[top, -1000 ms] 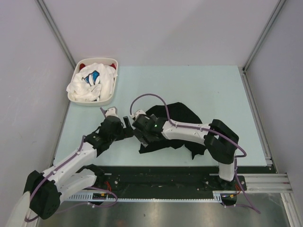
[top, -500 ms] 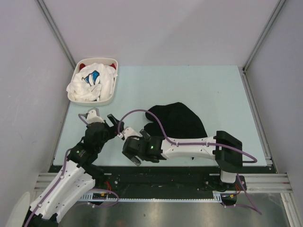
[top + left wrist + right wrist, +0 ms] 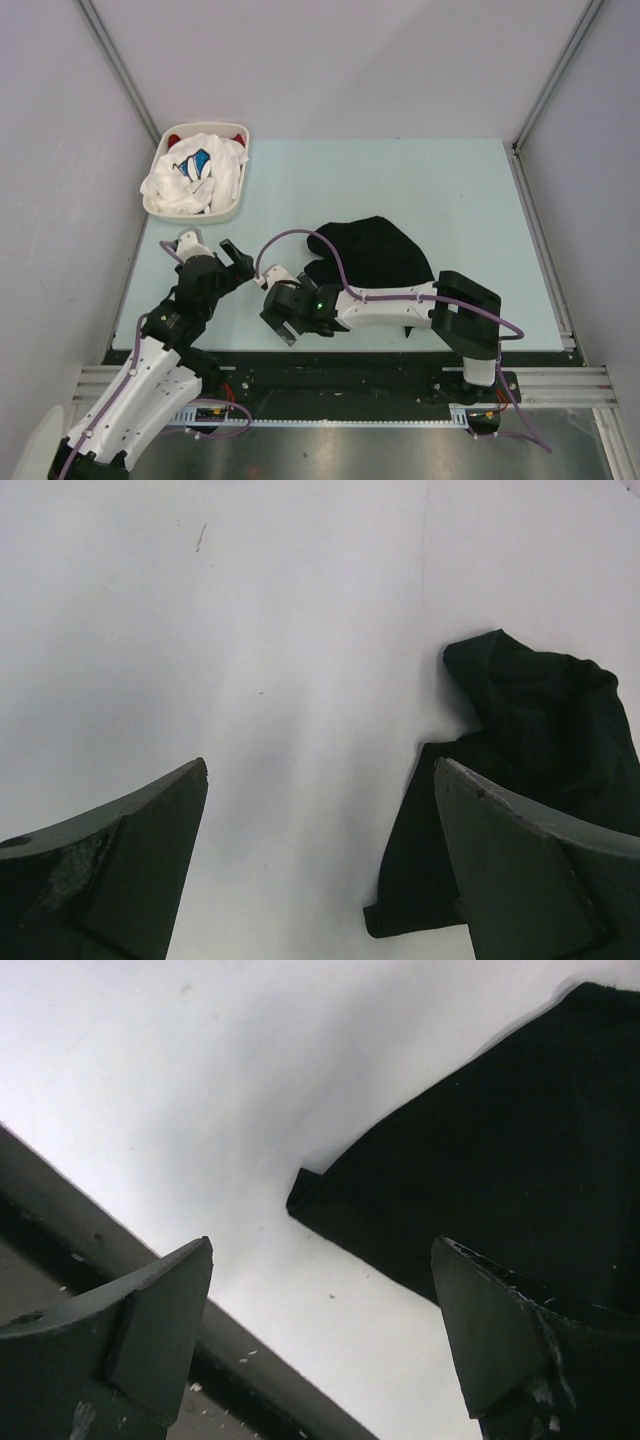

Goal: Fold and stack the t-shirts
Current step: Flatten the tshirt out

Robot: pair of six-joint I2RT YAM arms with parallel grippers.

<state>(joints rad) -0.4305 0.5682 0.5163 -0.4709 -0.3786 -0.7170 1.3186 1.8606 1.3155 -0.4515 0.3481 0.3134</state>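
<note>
Looking down from above, the black t-shirt lies in a soft, crumpled heap on the smooth, pale table, a bit right of the middle. The left gripper hangs over bare table with its two dark fingers spread wide, holding nothing. The black t-shirt is off to its right, apart from it. The right gripper is spread wide too and holds nothing. It sits near the front edge, just left of the heap. At the far left corner stands a white oval plastic basket. A white t-shirt with blue print is bunched up in it, and a bit of red t-shirt peeks out behind.

From the left wrist, two dark wedge-shaped fingers stand far apart over plain white table. The black t-shirt, wrinkled and floppy, lies by the right finger, not in the gap.

From the right wrist, the fingers are again far apart. The black t-shirt shows a flat, straight edge and a small folded corner. That corner lies ahead of the gap, and the cloth runs on past the right finger. A dark rail crosses the lower left.
</note>
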